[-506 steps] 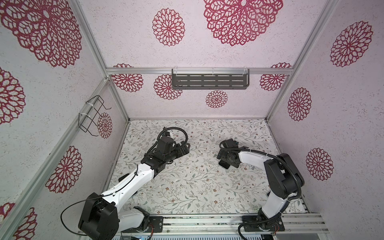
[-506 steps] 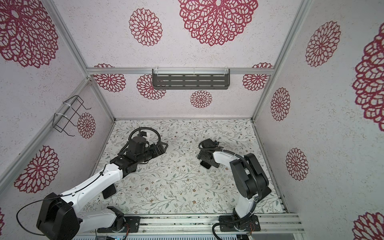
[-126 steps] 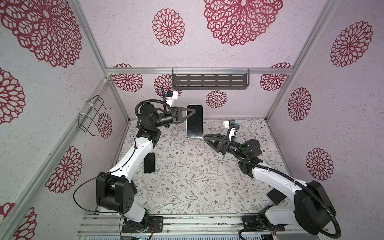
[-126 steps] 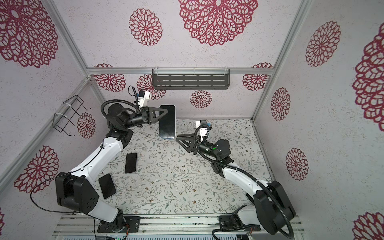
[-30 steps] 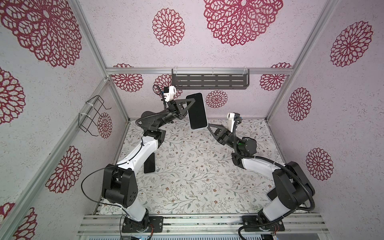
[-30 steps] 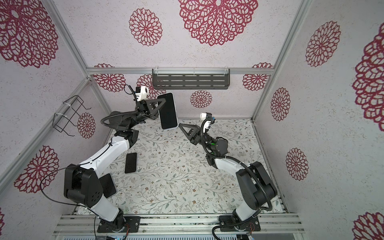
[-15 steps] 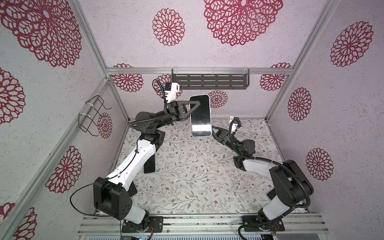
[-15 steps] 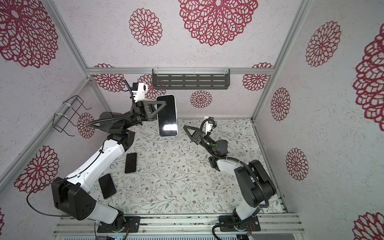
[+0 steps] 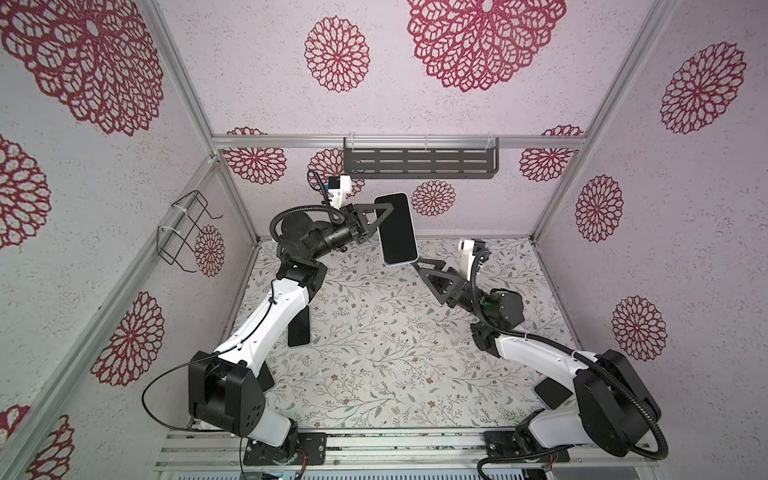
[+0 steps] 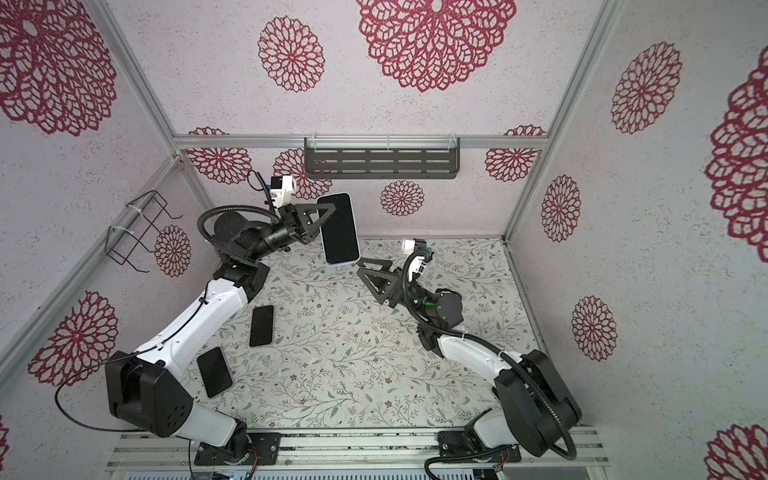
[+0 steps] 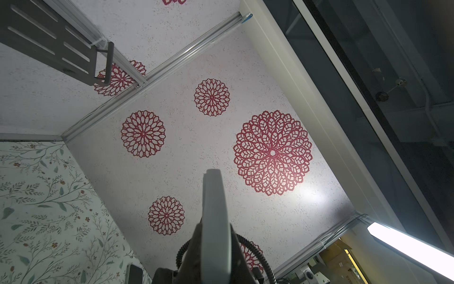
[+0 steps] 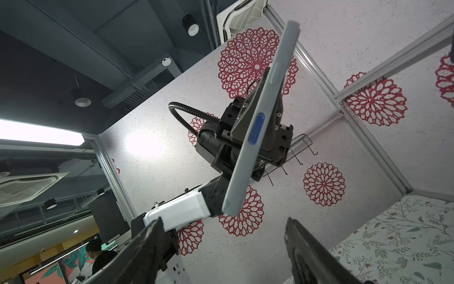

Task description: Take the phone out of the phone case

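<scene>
Phone case [image 9: 397,228]: slim rounded slab | left end effector [image 9: 384,214] clamps it | right end effector [image 9: 419,267] agape, empty

Phone case [image 11: 214,216] edge-on between fingers [image 11: 193,248], flowered wall [image 11: 196,152]

Speckled white walls [image 9: 249,62] with red medallions, leaf-print floor [image 9: 374,353], grey slotted shelf [image 9: 419,164], black wire rack [image 9: 178,232]

No legible text, brand, number or sign anywhere: pale-grey-cased phone with dark screen [image 9: 396,228], flat black phone [image 10: 262,325] on the floral-print bench [image 10: 353,374], and dark slotted metal wall shelf [image 9: 419,164] all read blank.
</scene>
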Robot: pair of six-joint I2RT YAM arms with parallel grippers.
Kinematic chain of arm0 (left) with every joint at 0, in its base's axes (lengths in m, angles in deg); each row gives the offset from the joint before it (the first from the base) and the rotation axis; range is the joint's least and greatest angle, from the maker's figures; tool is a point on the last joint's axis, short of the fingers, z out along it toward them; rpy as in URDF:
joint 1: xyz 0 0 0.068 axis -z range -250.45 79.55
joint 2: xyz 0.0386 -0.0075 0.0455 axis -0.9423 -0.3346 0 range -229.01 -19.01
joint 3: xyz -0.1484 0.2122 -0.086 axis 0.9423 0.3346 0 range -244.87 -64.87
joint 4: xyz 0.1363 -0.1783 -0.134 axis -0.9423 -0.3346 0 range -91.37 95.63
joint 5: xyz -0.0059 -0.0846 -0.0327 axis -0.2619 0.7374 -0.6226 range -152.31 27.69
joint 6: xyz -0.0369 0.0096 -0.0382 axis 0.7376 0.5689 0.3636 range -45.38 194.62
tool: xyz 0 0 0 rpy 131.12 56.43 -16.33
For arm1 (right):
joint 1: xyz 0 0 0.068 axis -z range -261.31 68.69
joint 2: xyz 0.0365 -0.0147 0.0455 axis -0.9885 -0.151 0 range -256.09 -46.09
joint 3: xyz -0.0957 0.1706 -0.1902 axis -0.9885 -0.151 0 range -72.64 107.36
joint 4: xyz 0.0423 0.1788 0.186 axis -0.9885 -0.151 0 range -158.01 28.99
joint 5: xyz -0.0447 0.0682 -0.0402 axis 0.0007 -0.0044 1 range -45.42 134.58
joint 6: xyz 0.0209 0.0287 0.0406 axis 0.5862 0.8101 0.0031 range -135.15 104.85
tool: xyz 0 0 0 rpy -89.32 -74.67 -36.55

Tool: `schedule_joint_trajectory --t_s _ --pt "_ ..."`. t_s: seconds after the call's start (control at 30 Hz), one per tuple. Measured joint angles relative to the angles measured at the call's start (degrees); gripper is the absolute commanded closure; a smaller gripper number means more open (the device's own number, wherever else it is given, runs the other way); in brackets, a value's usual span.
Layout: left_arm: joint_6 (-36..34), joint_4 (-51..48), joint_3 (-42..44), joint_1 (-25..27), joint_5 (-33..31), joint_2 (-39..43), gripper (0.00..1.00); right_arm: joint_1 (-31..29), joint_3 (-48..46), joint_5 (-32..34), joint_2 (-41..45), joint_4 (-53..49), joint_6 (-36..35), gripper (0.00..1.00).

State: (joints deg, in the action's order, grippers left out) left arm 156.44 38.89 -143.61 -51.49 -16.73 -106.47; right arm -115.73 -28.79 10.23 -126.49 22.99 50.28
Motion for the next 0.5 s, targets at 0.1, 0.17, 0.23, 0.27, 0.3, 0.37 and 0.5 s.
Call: schedule_joint_trajectory --t_s 0.1,0.17,0.23,0.27,0.3,0.37,0.5 --pt "-0.15 -0.13 0.35 0.0 -0.11 0.0 1.0 -0.04 0.33 0.04 -0.46 -0.33 0.02 0.24" --pt "-0.26 -0.04 0.63 0.0 -0.13 0.0 1.0 -0.04 1.01 0.07 -0.94 -0.37 0.07 0.27" --pt "-0.26 -0.17 1.01 0.0 -0.13 0.0 1.0 -0.11 1.88 0.09 -1.33 -0.55 0.09 0.31" --pt "-0.28 -0.13 1.14 0.0 -0.13 0.0 1.0 -0.11 2.25 0.09 -1.44 -0.74 0.09 0.33" --pt "-0.33 -0.13 1.27 0.0 -0.13 0.0 1.0 -0.13 2.67 0.09 -1.55 -0.83 0.09 0.36" --pt "-0.39 -0.13 1.42 0.0 -0.13 0.0 1.0 -0.15 3.32 0.11 -1.66 -1.11 0.15 0.4" --pt "-0.44 -0.15 1.57 0.0 -0.17 0.0 1.0 -0.2 4.13 0.09 -1.73 -1.73 0.07 0.51"
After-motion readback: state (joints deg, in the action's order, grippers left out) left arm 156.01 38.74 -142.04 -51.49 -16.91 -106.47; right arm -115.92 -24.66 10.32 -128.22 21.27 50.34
